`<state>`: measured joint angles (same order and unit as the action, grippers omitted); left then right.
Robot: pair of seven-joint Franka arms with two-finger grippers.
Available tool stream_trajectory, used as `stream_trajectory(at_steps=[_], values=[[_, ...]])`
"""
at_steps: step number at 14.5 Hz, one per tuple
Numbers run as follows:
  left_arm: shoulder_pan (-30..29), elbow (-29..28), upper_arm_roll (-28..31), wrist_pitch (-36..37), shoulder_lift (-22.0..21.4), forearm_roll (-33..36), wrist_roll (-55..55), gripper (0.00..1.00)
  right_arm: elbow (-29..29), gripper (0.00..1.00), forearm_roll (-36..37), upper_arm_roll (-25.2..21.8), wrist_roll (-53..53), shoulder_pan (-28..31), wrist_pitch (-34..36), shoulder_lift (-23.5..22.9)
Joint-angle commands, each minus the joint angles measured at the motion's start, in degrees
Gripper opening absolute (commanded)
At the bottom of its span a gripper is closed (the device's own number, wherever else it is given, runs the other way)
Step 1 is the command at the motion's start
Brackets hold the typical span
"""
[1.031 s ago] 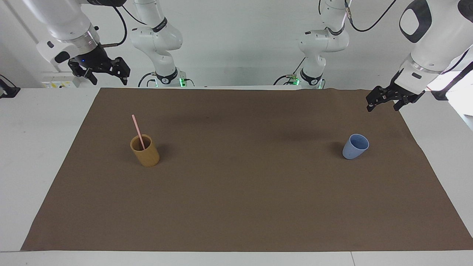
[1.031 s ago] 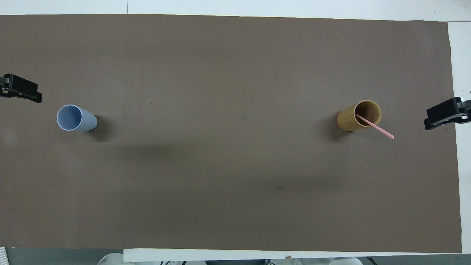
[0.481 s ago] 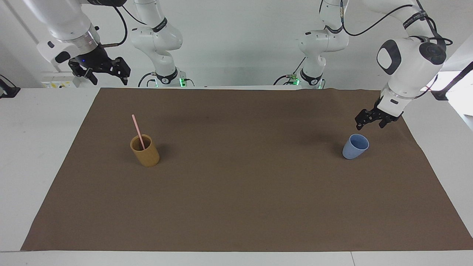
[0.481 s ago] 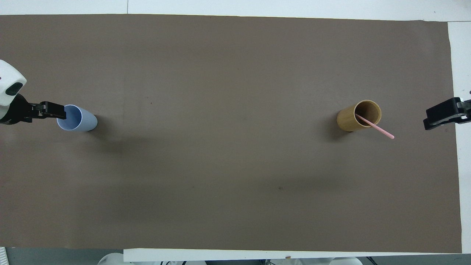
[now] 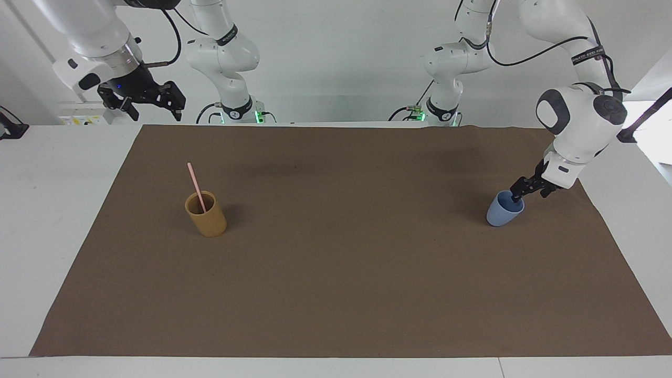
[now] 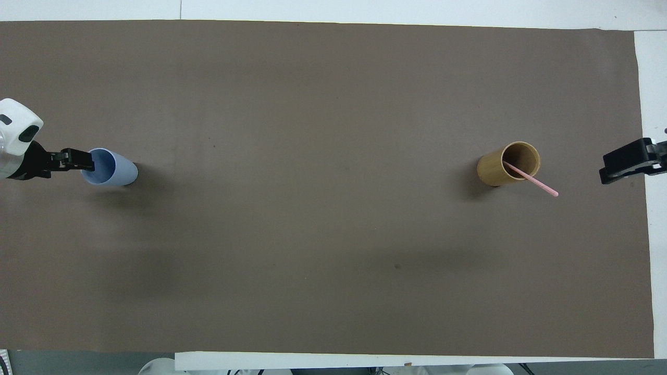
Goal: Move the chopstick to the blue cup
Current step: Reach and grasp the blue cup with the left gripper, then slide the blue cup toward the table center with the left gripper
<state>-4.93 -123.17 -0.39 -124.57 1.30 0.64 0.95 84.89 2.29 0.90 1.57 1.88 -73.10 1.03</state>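
Observation:
A pale pink chopstick (image 5: 195,182) leans in a tan cup (image 5: 208,218) toward the right arm's end of the brown mat; from overhead the chopstick (image 6: 532,180) sticks out over the tan cup's (image 6: 497,171) rim. The blue cup (image 5: 502,211) stands upright toward the left arm's end. My left gripper (image 5: 530,193) is low and open at that cup's rim, one fingertip (image 5: 517,198) at the rim's edge. Overhead, the left gripper (image 6: 78,161) reaches the blue cup (image 6: 115,171) from the mat's end. My right gripper (image 5: 151,102) waits open and raised off the mat's corner, empty.
The brown mat (image 5: 341,262) covers most of the white table (image 5: 47,210). The two cups stand far apart on the mat (image 6: 312,104). Overhead, the right gripper (image 6: 624,166) shows at the mat's edge beside the tan cup.
The left arm has swung in and come down from beside the mat's corner to the blue cup's rim. The right arm, both cups and the chopstick have stayed put.

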Motion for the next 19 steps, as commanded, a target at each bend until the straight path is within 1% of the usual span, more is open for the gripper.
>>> stream_trajectory(at_steps=[1,3,4,6,7,8,9,10,11,12,14,16,18,19], values=[[0.3,-1.7,-0.3,-3.8,1.1,-0.9,0.5,0.92,1.5,1.0,-1.1,0.0,0.5,0.2,-1.0,1.1],[1.8,-1.7,-0.3,-4.5,1.7,-0.9,0.3,0.06,1.5,1.0,-1.1,0.0,0.5,0.2,-1.0,1.1],[2.4,-1.5,-0.2,-4.3,1.8,-1.0,0.0,0.0,1.5,1.0,-1.1,0.0,0.5,0.2,-1.0,1.1],[2.4,-0.6,-0.3,-3.6,2.0,-1.0,0.5,0.0,1.5,1.0,-1.1,0.0,0.5,0.2,-1.0,1.1],[2.6,1.7,-0.5,-1.4,2.7,-1.0,0.8,0.0,1.5,1.0,-1.1,0.0,0.5,0.1,-1.0,1.1],[4.0,4.8,-0.8,1.4,3.9,-1.3,0.8,0.0,1.5,1.0,-1.1,0.0,0.5,0.1,-1.0,1.1],[7.4,8.7,-0.8,3.4,4.7,-2.7,0.5,0.0,1.5,1.0,-1.1,0.0,0.5,0.1,-1.0,1.1],[11.1,11.9,-0.6,4.8,5.7,-5.4,-0.2,0.0,1.5,1.0,-1.1,0.0,0.5,0.1,-1.0,1.1],[13.3,12.7,-0.6,4.3,6.3,-7.3,-0.8,0.0,1.5,1.0,-1.1,0.0,0.5,0.1,-0.9,1.1],[16.7,12.6,-0.6,2.9,6.4,-8.1,-4.5,0.0,1.6,1.0,-1.1,0.0,0.5,0.1,-0.9,1.1],[23.3,12.7,-0.7,1.5,6.4,-8.4,-12.8,0.0,1.6,1.0,-1.1,0.0,0.5,0.1,-0.8,1.1],[31.1,13.1,-0.6,0.6,6.6,-9.2,-23.1,0.0,1.6,1.0,-1.1,0.0,0.5,0.1,-0.8,1.1],[35.6,13.5,-0.5,-1.0,7.6,-8.8,-28.0,0.0,1.6,1.0,-1.1,0.0,0.5,0.1,-0.9,1.1],[37.2,14.7,-0.4,-0.8,9.1,-8.8,-28.6,0.0,1.6,1.0,-1.1,0.0,0.5,0.1,-0.8,1.1]])
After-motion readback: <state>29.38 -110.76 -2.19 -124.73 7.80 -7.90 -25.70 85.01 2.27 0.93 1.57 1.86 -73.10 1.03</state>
